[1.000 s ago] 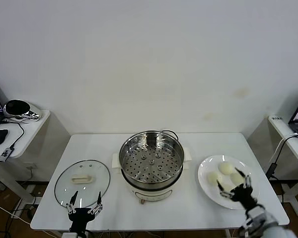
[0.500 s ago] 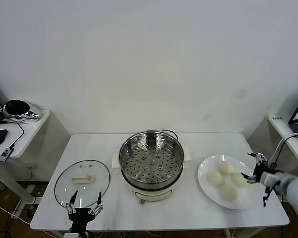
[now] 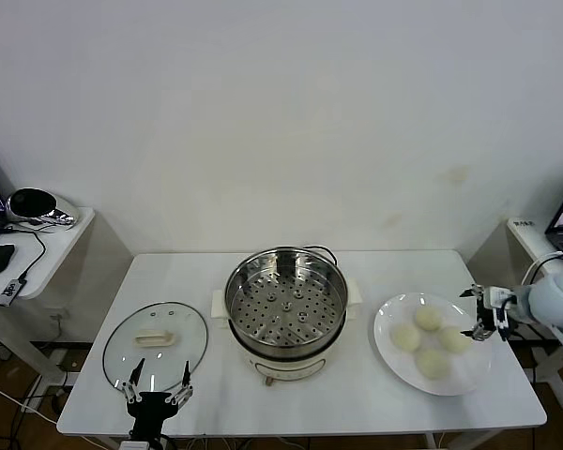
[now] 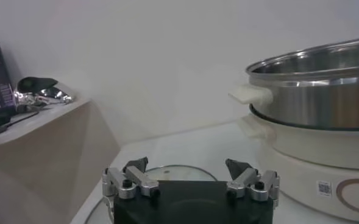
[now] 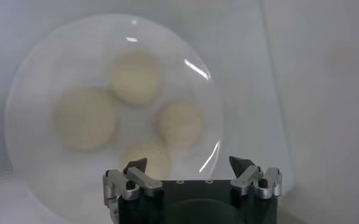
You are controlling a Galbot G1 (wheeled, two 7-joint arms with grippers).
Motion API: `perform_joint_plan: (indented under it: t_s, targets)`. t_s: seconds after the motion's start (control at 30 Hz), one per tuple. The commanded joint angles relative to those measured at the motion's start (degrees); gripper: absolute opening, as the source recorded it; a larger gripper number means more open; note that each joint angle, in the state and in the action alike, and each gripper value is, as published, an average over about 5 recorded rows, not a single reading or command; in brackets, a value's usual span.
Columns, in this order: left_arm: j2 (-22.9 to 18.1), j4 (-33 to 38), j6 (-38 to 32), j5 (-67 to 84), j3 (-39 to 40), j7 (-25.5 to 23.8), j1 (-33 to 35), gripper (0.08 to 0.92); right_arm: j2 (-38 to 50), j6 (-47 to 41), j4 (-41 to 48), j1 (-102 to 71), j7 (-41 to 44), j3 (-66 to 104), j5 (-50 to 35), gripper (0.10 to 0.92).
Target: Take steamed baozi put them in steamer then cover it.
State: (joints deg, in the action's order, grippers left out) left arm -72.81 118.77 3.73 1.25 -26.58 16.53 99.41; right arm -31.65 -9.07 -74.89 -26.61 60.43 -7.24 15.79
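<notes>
- Four baozi (image 3: 431, 339) sit clustered on a white plate (image 3: 390, 349) at the table's right end, all four also in the right wrist view (image 5: 135, 77); none is in the steamer yet.
- I judge them soft, light and easily dented, their smooth skin possibly a little tacky: I would close across the widest part of one bun, gently, low on its sides.
- My right gripper (image 3: 484, 314) hovers at the plate's outer edge, just beside the nearest bun, fingers spread wide and holding nothing.
- The steamer (image 3: 286, 298) stands at mid-table, its perforated basket bare, well apart from the plate.
- The cover (image 3: 156, 344) lies flat at the left; rigid glass, heavier and slippery, best taken by its bar handle (image 3: 155, 338).
- My left gripper (image 3: 157, 391) waits at the table's near edge by the cover, fingers wide, empty.
</notes>
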Motion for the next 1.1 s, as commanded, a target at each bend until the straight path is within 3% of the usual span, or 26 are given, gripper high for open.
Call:
perform_joint_plan:
  t_s: [0.03,0.3,0.9,1.1]
  targets:
    - [-0.02,-0.06,0.06,-0.23,-0.11,0.01,0.04,0.823,-2.99,2.05,9.65,13.92,5.40,-13.86,-0.59,0.823]
    - [-0.01,-0.75,-0.28,-0.23,-0.77,-0.02,0.03,0.823,-9.30,2.42,14.94,16.30,4.57,-16.20,-0.03,0.823]
    - [0.00,-0.89,-0.34,-0.41,-1.07,-0.04,-0.13,0.823,-13.90,1.21,19.97,16.16,3.45,-17.59,4.23,0.821]
    - [-0.02,-0.67,-0.44,-0.47,-1.16,-0.03,0.13,0.823,-14.27,1.13,20.14,15.67,3.09,-17.49,4.68,0.767]
